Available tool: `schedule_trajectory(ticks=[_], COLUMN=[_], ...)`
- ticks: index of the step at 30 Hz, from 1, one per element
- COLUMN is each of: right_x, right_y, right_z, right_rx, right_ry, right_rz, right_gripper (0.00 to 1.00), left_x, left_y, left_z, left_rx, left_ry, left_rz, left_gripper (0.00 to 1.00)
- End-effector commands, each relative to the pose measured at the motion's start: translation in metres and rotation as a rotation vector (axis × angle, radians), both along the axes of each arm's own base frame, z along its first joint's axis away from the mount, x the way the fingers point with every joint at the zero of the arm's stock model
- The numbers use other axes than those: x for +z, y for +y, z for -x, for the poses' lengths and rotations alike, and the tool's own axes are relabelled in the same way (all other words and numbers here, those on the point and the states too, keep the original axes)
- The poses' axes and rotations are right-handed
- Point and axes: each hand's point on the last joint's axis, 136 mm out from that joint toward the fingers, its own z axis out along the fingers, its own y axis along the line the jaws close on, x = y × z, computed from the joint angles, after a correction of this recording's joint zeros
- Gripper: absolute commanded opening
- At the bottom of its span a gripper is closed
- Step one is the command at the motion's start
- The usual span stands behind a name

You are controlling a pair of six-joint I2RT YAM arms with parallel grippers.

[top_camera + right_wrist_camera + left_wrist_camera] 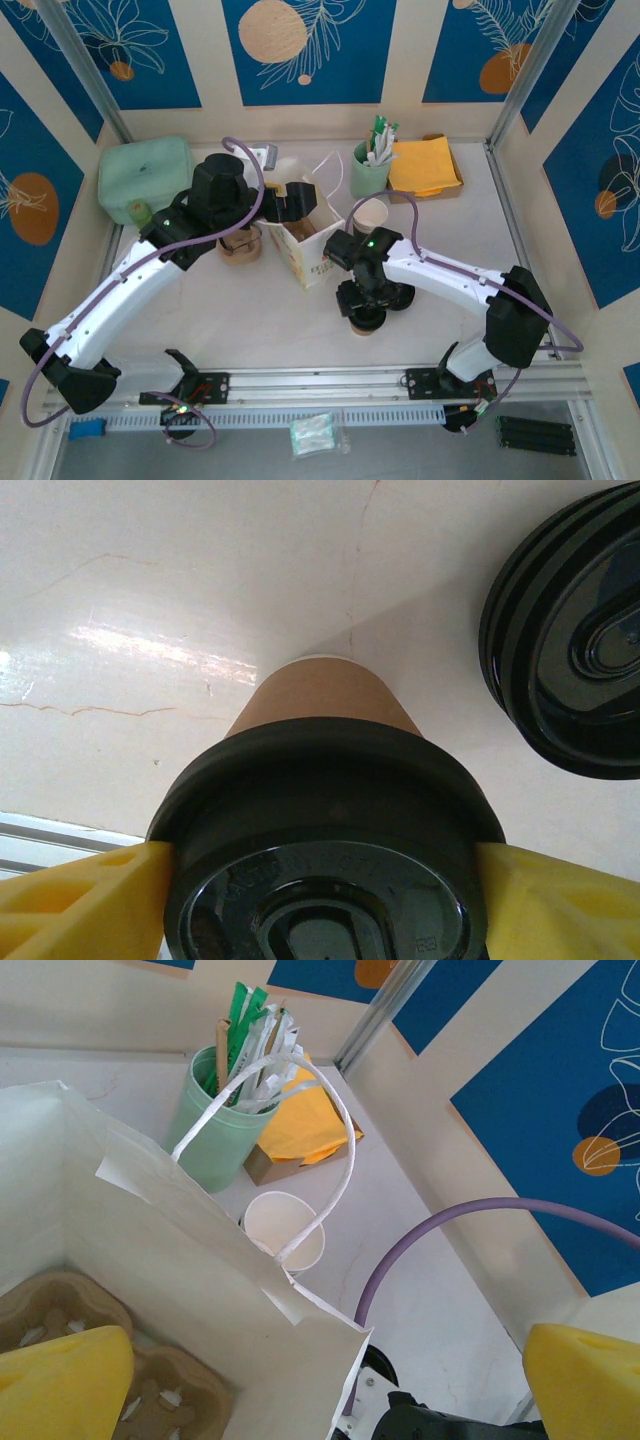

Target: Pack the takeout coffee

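1. The paper bag [305, 250] stands open in the middle of the table [250, 325]. A brown pulp cup carrier [170, 1400] lies in its bottom, with no cup in the part of it I can see.
2. The takeout coffee [365, 322], a kraft-brown cup, stands on the table to the right of the bag and a little nearer the arm bases, well outside it. A black lid [325, 780] sits on its rim and looks level.
3. The right gripper [322, 858] hangs straight over that cup, with a yellow pad [80, 900] lying against each side of the lid. I cannot tell whether it is squeezing the lid or merely resting there.
4. A stack of spare black lids [570, 640] lies flat just beside the cup, on the side away from the bag.
5. The left gripper [325, 1360] is spread wide and grasps nothing. Both fingers hang above the bag, with no wall between them.
6. A white paper cup [283, 1225], lidless and cream inside, stands just behind the bag, beside the green holder [215, 1120].
7. My reckoning is that the bag and carrier are ready and the lid is on. The lidded cup has yet to be lifted into the bag and seated in a carrier well, and the open cup may want the same.
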Motion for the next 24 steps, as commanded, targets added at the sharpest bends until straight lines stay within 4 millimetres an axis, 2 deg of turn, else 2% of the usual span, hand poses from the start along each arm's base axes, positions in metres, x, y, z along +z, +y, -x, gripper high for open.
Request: schedule_trajectory(ticks=[1, 24], right_x=[-0.007, 0.007], right_y=[-0.001, -0.003], right_z=[0.010, 0.012], right_rx=[-0.003, 0.001], right_ry=[0.048, 0.033], right_rz=[0.025, 0.002], right_gripper=[0.78, 0.81], left_x=[0.005, 0.005], left_y=[0.000, -0.002], left_z=[0.002, 0.001], left_rx=[0.002, -0.001], left_ry=[-0.006, -0.003], left_rz=[0.006, 0.006], left_gripper=[0.99, 0.99])
